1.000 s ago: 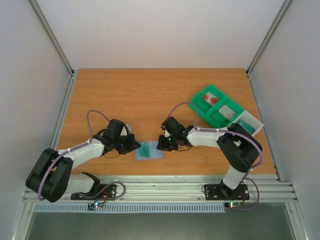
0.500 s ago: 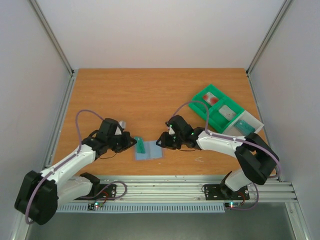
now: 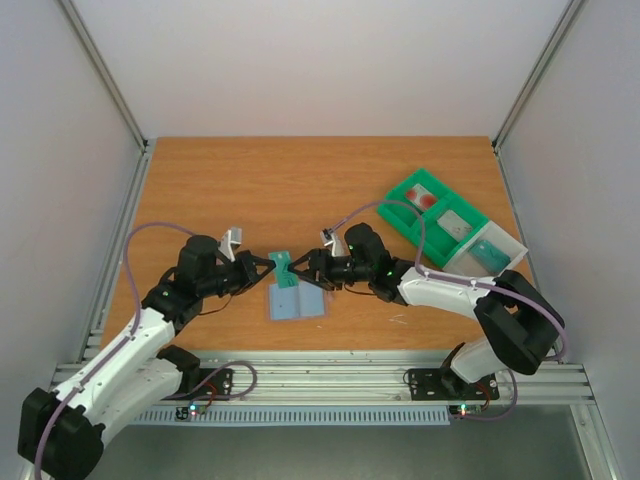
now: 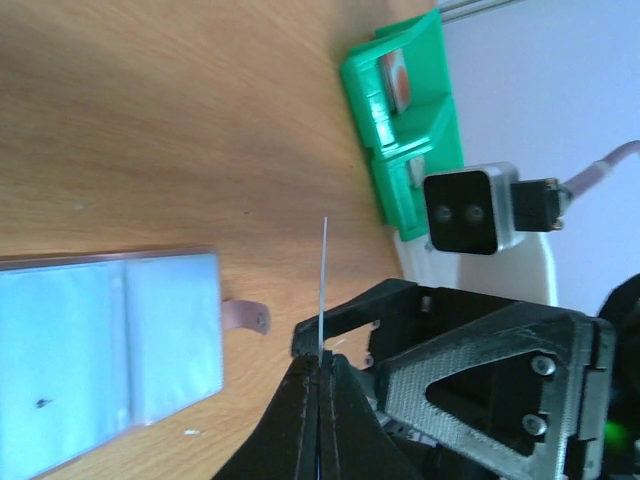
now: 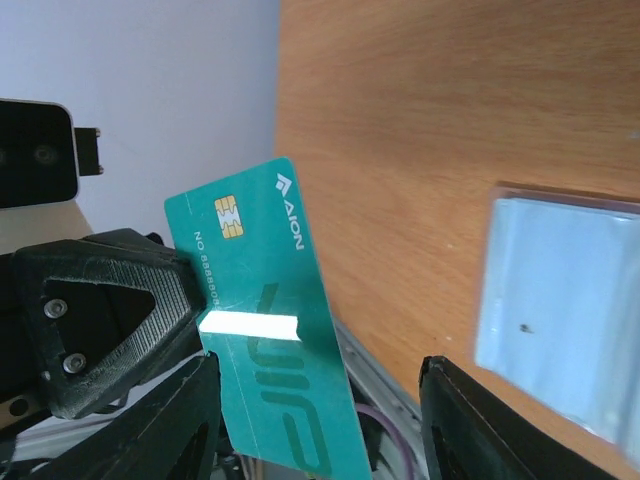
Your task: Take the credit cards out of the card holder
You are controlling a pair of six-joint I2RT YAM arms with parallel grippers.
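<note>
Left hand (image 3: pixel 264 267) clamped on teal card (image 3: pixel 287 271); right hand (image 3: pixel 307 272) apart, flanking it.

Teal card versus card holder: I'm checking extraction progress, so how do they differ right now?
The teal card is held above the table, pinched by the left gripper; the card holder lies spread open on it. The card is teal with a chip; the holder's inside is grey-blue. The card is smaller than the open holder. Both are thin, flat rectangles.

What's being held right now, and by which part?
The left tool pinches the teal card by the middle of one long edge. The right tool is open, holding nothing.
</note>
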